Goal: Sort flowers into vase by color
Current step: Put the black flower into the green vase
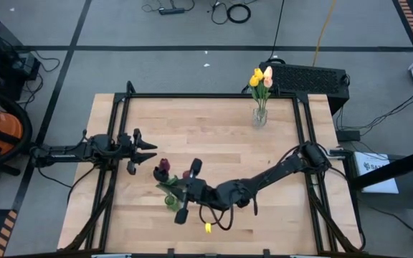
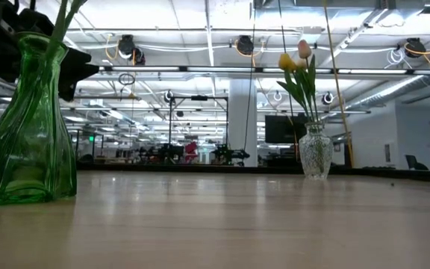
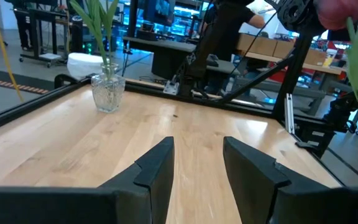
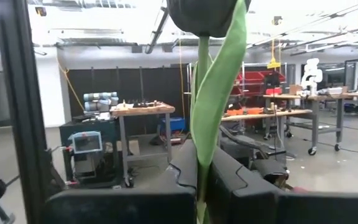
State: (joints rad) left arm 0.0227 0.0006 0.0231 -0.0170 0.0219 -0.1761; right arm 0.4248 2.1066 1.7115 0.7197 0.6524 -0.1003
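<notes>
Your right claw [image 1: 186, 192] is reaching across the bench [image 1: 214, 136] toward its near left part, its fingers pressed shut on the stem of a black tulip [image 1: 164, 166], and it is holding that flower over the green vase [image 1: 171, 202] standing near the bench's front edge. In the right wrist view you are seeing the stem and leaf [image 4: 213, 106] rising between the fingers. Your left claw [image 1: 143, 150] is waiting at the left edge with its fingers standing apart on nothing. The yellow and peach tulips [image 1: 261, 77] are sitting in the clear vase [image 1: 259, 115] near the far right corner
</notes>
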